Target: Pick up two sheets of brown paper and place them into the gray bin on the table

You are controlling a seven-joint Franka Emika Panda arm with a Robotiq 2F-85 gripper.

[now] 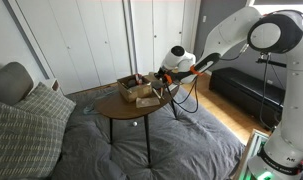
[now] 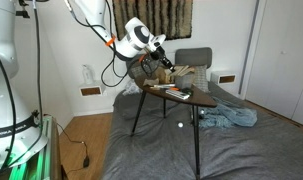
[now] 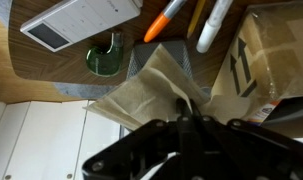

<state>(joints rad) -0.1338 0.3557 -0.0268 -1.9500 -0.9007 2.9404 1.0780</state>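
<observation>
In the wrist view my gripper (image 3: 186, 108) is shut on a light tan crumpled sheet of brown paper (image 3: 151, 88). The sheet hangs over a dark-gray bin (image 3: 139, 60) and hides most of it. The dark brown table (image 3: 51, 70) lies below. In both exterior views the gripper (image 1: 163, 78) (image 2: 163, 63) hovers just above the far end of the small oval table (image 1: 116, 108) (image 2: 191, 100). I cannot make out a second sheet for certain.
A brown cardboard box (image 3: 253, 60) (image 1: 131, 85) stands beside the bin. Several markers (image 3: 181, 15), a white flat device (image 3: 79, 20) and a green tape dispenser (image 3: 105, 57) lie on the table. A bed with pillows (image 1: 31, 120) surrounds the table.
</observation>
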